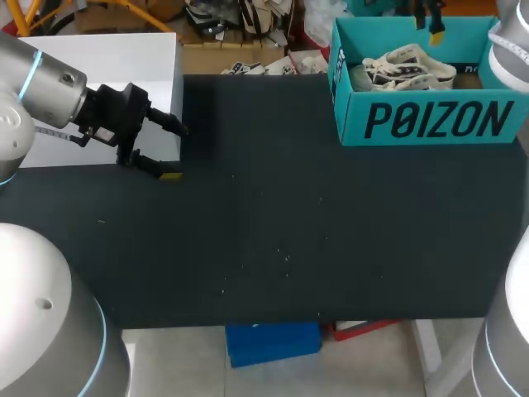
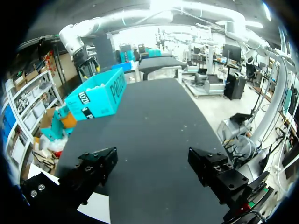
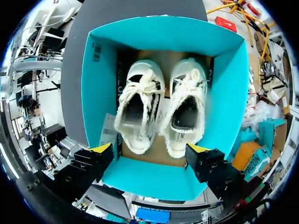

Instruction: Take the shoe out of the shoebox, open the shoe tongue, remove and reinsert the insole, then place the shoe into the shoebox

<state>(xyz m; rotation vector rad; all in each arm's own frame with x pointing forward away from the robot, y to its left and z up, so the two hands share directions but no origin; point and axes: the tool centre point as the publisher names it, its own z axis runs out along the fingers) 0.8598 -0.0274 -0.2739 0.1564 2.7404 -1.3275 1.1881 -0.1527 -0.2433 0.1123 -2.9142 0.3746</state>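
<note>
**Counter.** The black counter (image 1: 289, 240) carries a teal shoebox (image 1: 430, 124) at its far right corner. The box is lidless and stands upright. A white slab (image 1: 107, 58) lies at the far left.

**Task item.** A pair of white shoes (image 3: 161, 109) lies inside the shoebox, side by side on the box floor, openings upward. Their edges are frayed and they are laced. The heels are toward the right pincer's side and the toes toward the left wall. Paper slips lie on the floor beside and under them. Neither shoe is lifted or gripped.

**Right arm.** The right pincer (image 3: 150, 149) hangs above the open shoebox, looking straight down into it. Its fingers are spread wide with nothing between them, and both yellow tips stand over the heel end of the box. No contact with either shoe is visible (its height above the shoes cannot be judged). From the head view only one yellow tip shows, above the box's rear.

**Left arm.** The left pincer (image 1: 176, 153) sits at the counter's left side, beside the edge of the white slab, well apart from the shoebox. Its fingers are wide apart and hold nothing, with bare counter ahead of them.
</note>
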